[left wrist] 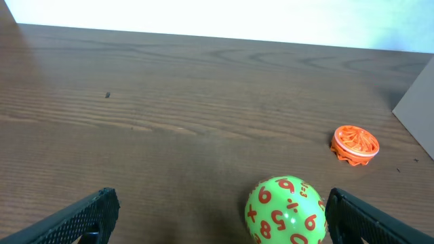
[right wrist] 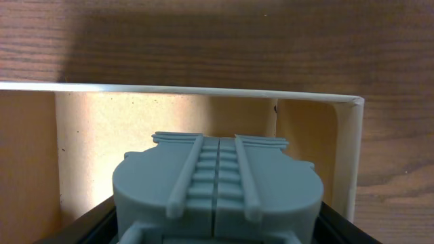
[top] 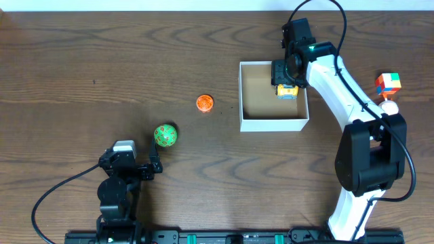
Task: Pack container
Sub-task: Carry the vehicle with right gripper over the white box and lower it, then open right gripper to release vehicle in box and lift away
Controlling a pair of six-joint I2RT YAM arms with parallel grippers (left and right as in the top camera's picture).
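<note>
The container (top: 274, 124) is a square white-walled box with a brown inside, right of the table's centre. My right gripper (top: 285, 76) hangs over its far right corner, opening around a small toy (top: 287, 91) that shows yellow and blue from above. In the right wrist view the toy (right wrist: 215, 183) is grey-blue with ridged rails, between my jaws (right wrist: 217, 227) just above the brown floor, with the container's white wall (right wrist: 176, 89) behind it. My left gripper (top: 154, 166) is open and raised above the table, with a green numbered ball (top: 165, 135) just ahead of it. In the left wrist view the ball (left wrist: 286, 211) sits between the fingers (left wrist: 220, 210), near the right one.
An orange ridged disc (top: 205, 103) lies left of the container; it also shows in the left wrist view (left wrist: 354, 144). A multicoloured cube (top: 388, 83) and a small white object (top: 389, 105) sit at the far right. The container's corner (left wrist: 417, 108) shows at the left wrist view's right edge.
</note>
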